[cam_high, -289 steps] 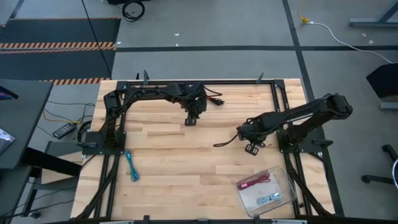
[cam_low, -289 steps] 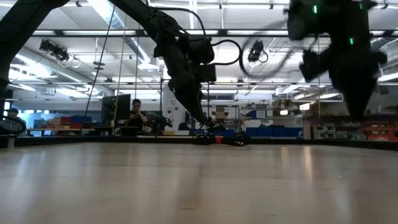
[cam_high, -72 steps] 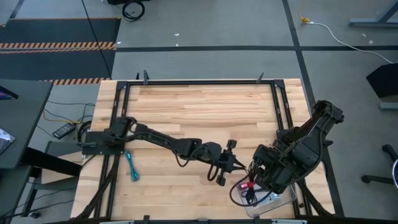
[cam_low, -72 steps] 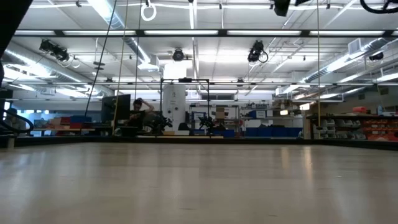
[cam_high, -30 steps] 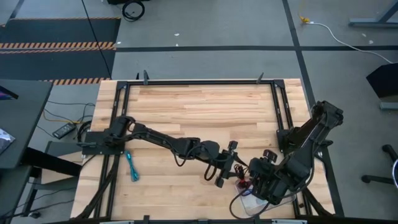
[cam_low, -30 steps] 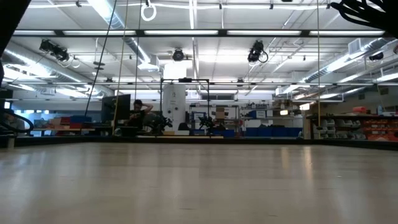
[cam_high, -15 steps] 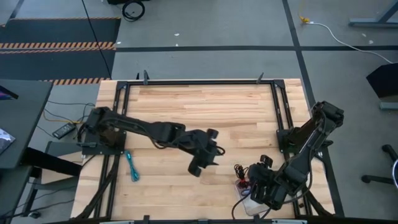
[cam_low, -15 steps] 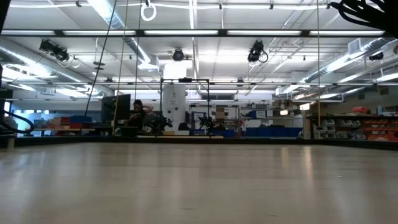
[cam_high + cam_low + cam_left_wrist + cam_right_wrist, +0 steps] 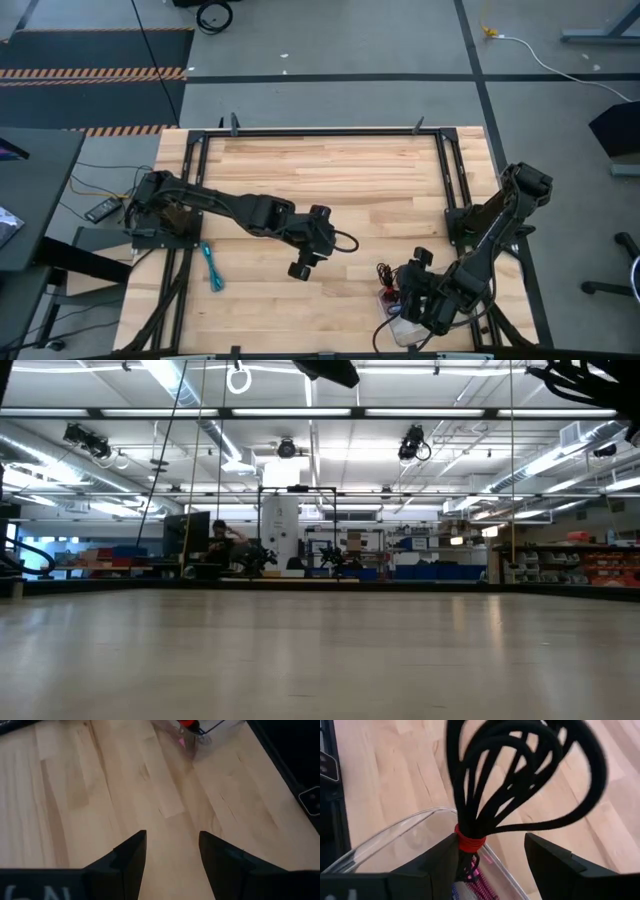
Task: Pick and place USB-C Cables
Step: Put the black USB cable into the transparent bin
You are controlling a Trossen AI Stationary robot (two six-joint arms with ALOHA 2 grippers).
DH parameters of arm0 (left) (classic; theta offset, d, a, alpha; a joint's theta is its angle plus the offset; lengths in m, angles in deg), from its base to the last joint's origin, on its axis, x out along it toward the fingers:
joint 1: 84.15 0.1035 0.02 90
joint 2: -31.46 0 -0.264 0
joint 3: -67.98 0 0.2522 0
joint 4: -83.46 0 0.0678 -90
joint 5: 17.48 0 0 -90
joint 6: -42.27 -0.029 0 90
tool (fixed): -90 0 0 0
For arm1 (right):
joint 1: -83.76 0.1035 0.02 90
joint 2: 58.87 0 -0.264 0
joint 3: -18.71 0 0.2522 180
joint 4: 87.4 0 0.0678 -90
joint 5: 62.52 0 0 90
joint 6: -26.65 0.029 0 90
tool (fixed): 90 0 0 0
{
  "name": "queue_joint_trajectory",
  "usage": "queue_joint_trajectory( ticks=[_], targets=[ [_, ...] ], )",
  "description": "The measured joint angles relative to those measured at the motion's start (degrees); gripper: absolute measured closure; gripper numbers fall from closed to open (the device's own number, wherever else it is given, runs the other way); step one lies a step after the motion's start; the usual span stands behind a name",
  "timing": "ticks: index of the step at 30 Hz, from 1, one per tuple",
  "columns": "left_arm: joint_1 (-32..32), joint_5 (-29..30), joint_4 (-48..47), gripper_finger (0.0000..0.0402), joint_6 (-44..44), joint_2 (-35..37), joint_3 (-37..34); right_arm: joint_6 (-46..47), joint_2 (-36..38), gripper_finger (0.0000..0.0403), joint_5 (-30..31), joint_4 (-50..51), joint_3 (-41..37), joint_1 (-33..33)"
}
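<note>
**High view: cable bundle hanging at the tray's edge**

Showing the worktop [image 9: 330,170] mostly bare, with the teal cable [image 9: 211,266] lying alone near the left arm's base, well apart from everything else. Finding the clear tray [image 9: 395,837] at the near right corner, largely covered by the right arm when looking down from above. Catching a slip of the maroon cable [image 9: 480,887] inside the tray, below the rim, with the rest cut off. Seeing nothing between the two arms but wood.

Looking level across the worktop and making out no tray, only the black cable's loops and a dark arm part cut off at the upper edge, and a person [image 9: 218,540] seated far back in the room.

Hanging the right pincer [image 9: 490,837] over the tray's rim, fingers spread wide. Watching the black-and-red cable [image 9: 520,775] rising in loops ahead of it, its red-bound neck lying against one finger rather than being clamped between the two. Failing to tell whether the bundle's lower end is touching the tray.

Hovering the left pincer [image 9: 172,835] over bare wood toward the middle, fingers parted, gripping nothing, with the tray's corner lying farther ahead of it.
</note>
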Motion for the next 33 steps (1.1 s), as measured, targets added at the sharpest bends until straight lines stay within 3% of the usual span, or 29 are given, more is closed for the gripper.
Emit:
queue_joint_trajectory(
  ticks=[6,16,20,26,33],
  targets=[
    [-0.77,0.71,0.00,0.0212,3.09,0.00,0.00,-3.53,0.00,0.0170,3.50,-1.77,-0.04,-0.74],
    [-4.63,6.35,-2.52,0.0212,8.01,-0.02,0.00,-8.66,0.00,0.0177,3.38,-4.94,-0.04,-2.46],
    [-6.32,10.23,-5.39,0.0212,10.39,-0.02,0.00,-9.55,0.00,0.0223,2.08,-4.93,-0.04,-3.61],
    [-8.38,15.32,-12.96,0.0212,16.91,-0.02,0.00,-12.45,0.00,0.0371,-4.23,-4.32,-0.06,-4.77],
    [-11.23,16.14,-22.55,0.0212,24.79,-0.03,0.00,-14.16,0.00,0.0359,-14.31,-3.08,0.31,-5.14]
  ],
)
